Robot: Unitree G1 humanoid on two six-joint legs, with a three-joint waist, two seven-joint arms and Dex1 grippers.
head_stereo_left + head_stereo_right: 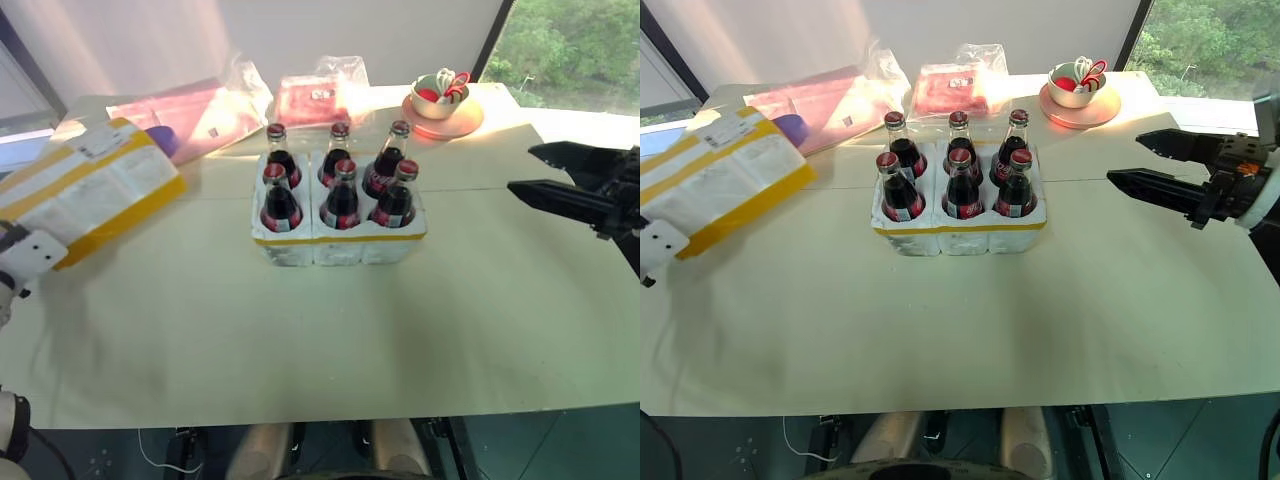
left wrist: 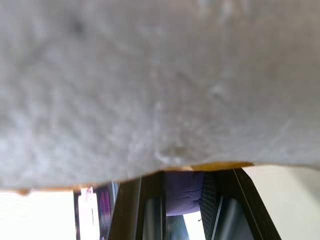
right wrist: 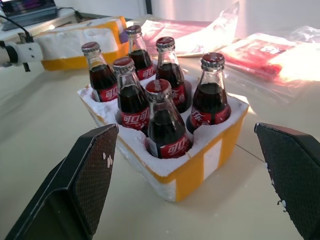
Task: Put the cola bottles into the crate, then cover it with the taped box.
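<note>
Taped box [image 1: 85, 190]: tilted at worktop [image 1: 300, 330] left edge, clamped in left claw [image 2: 172, 210]. Light, stiff foam, crumbly; slick tape. Grip at rim wall, never crush. Right claw [image 1: 1145, 165] wide, empty. Crate [image 1: 958, 232] centred, all six bottles [image 1: 960, 170] seated, awaiting cover.

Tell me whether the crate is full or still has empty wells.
Full. The crate holds six cola bottles, one upright in each well, two rows of three.

Head cameras overlook the table [image 1: 300, 330]; right wrist camera closely faces the shared crate [image 3: 200, 165].
</note>
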